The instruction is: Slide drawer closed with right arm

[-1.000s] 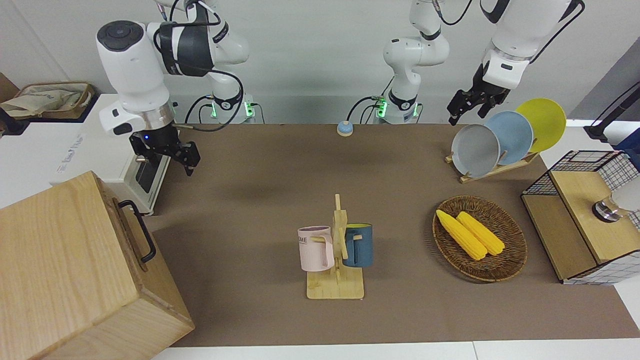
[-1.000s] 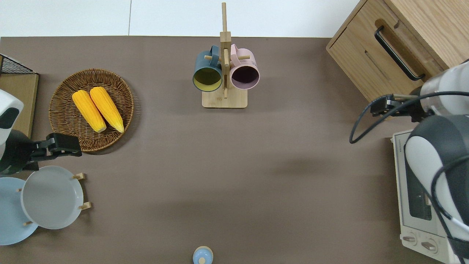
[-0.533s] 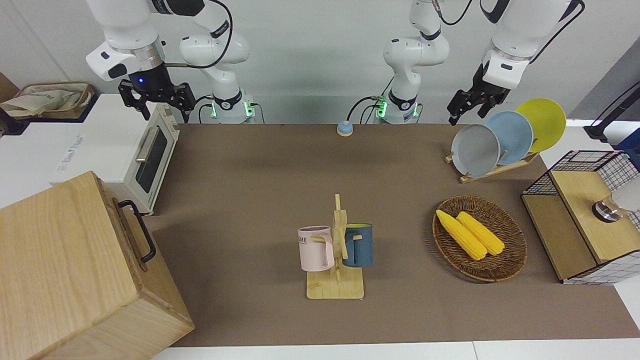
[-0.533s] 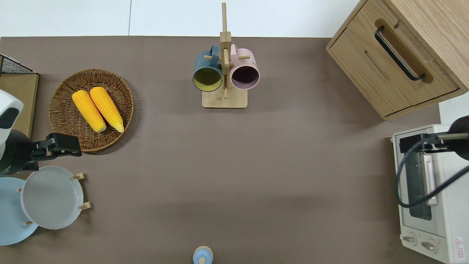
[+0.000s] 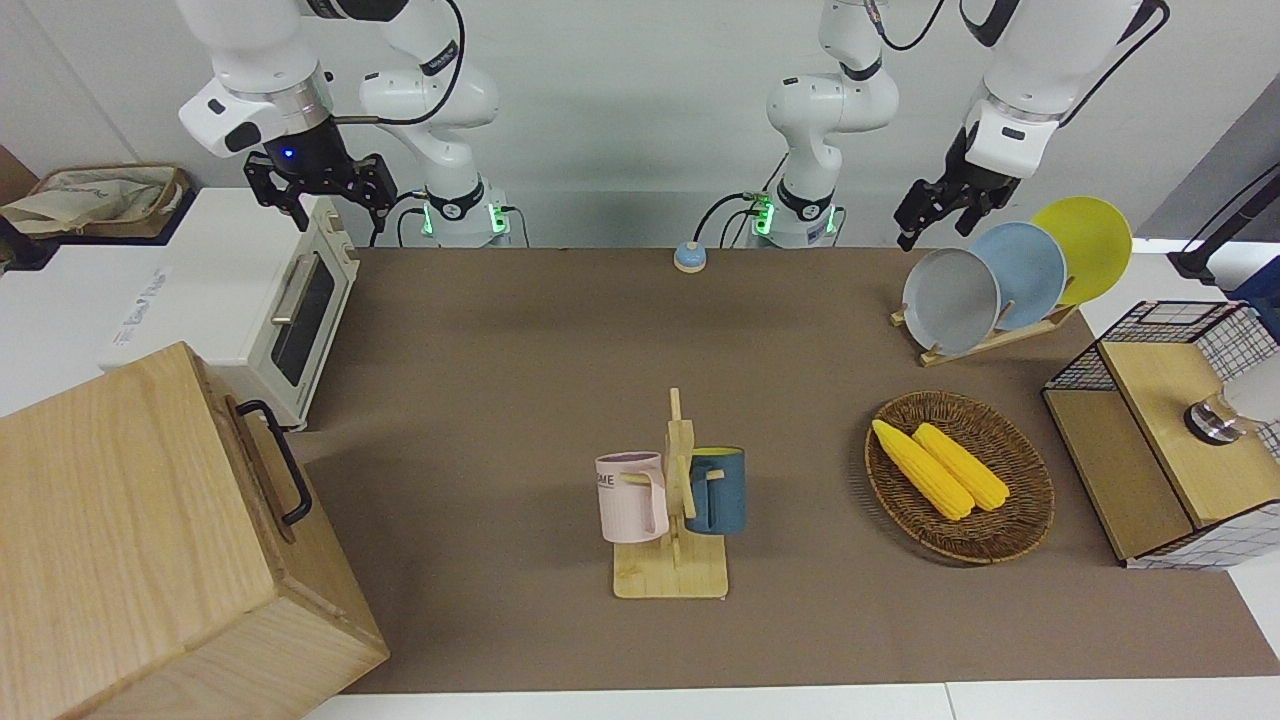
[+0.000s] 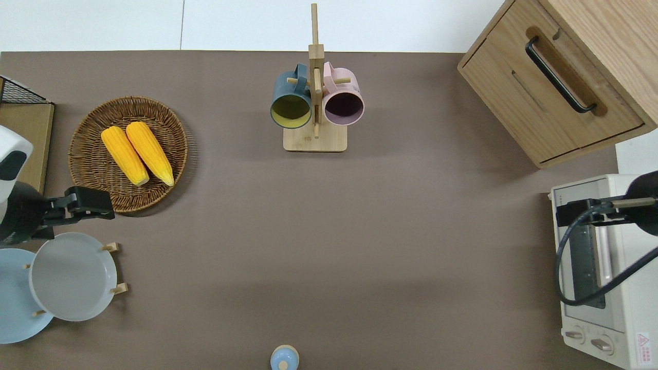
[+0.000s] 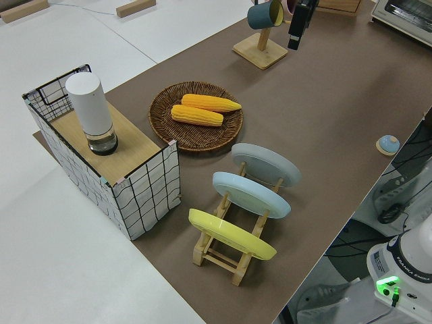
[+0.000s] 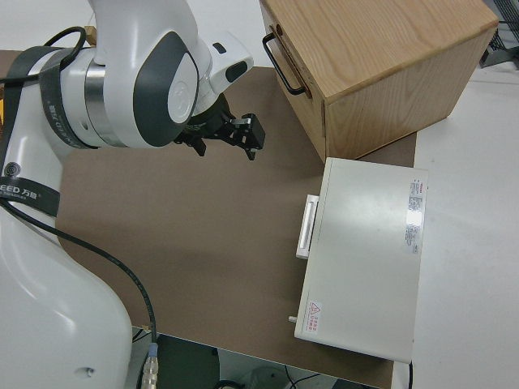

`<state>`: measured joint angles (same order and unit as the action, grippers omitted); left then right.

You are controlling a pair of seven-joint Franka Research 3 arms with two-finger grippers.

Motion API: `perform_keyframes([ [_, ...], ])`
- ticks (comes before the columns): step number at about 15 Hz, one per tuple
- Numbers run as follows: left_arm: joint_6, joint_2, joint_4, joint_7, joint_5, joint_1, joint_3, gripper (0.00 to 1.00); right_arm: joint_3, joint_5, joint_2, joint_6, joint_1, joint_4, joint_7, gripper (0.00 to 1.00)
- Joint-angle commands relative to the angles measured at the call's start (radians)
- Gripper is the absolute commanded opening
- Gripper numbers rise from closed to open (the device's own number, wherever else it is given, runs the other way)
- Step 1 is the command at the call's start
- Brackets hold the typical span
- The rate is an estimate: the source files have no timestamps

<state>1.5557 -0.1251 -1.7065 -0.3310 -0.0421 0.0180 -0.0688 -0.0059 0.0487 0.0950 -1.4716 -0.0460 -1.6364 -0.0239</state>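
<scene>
One drawer (image 6: 547, 95), and it sits flush in the cabinet (image 5: 130, 540) at the right arm's end of the worktop (image 5: 560, 360), black handle (image 6: 559, 75) facing out. By the look of it, the closing is done. The right claw (image 5: 318, 196) hangs empty over the toaster oven (image 6: 601, 267), well apart from that handle, fingers spread. Left arm parked. Next call: just settle the right arm clear, nothing left to push.
</scene>
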Motion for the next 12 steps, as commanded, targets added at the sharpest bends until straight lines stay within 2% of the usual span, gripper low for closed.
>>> perform_keyframes([
  [1, -0.016, -0.008, 0.004, 0.009, -0.001, -0.001, 0.004, 0.99, 0.026, -0.009, 0.003, 0.017, 0.029, 0.004, 0.032, 0.981],
  [12, -0.016, -0.008, 0.004, 0.009, -0.001, -0.001, 0.004, 0.99, 0.024, 0.002, 0.005, 0.046, 0.018, 0.006, 0.033, 0.981],
])
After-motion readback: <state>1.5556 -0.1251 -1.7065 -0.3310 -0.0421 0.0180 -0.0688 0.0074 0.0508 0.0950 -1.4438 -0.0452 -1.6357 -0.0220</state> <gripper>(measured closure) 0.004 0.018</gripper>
